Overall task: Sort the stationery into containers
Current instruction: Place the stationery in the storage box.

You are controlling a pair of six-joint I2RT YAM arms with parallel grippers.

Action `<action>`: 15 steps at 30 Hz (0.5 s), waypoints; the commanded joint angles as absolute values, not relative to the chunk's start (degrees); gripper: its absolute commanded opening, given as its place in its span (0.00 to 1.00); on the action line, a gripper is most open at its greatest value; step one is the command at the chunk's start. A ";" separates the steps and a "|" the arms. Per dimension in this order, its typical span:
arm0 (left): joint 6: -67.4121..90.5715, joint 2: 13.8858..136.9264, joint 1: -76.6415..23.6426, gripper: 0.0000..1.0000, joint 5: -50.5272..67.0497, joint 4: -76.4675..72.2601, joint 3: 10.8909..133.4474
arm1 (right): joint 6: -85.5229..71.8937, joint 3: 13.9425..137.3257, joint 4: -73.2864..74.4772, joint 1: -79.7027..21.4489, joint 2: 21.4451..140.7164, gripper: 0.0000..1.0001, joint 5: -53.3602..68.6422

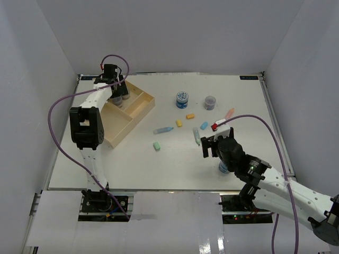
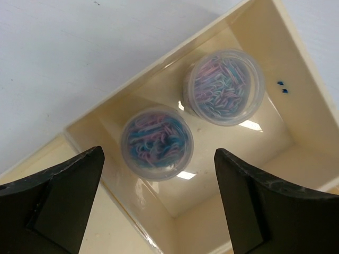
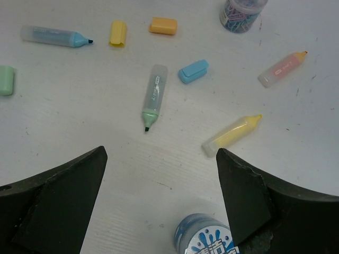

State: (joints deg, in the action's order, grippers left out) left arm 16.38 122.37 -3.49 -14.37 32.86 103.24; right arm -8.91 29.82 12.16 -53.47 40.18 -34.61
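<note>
Inside the tray (image 2: 288, 69), two paperclip tubs (image 2: 157, 142) sit under my wide-open, empty left claw (image 2: 159, 159); my right claw (image 3: 161, 156), likewise gaping, half-hides a blue tub (image 3: 204, 237).

Pale cream tray (image 1: 121, 127), inside it two clear tubs (image 2: 157, 142) of pink-and-blue clips, right of the tray a blue-and-white patterned tub (image 1: 182, 99), green marker (image 3: 153, 98), yellow marker (image 3: 231, 134), orange cap (image 3: 162, 25)
</note>
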 commanded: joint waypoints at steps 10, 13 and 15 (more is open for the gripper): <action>19.16 90.38 -3.25 0.98 -1.16 35.16 86.34 | -11.87 53.40 10.11 -31.92 66.25 0.90 -20.31; 19.77 80.18 -3.86 0.98 3.32 31.82 73.95 | -11.08 60.78 10.02 -28.76 76.95 0.90 -19.78; 19.86 73.17 -4.22 0.98 4.74 29.28 68.23 | -11.07 64.58 10.11 -25.95 81.45 0.90 -18.20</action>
State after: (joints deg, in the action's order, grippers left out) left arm 18.90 79.66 -3.68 -0.75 31.29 75.42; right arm -11.42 59.48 11.55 -29.19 76.84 -21.02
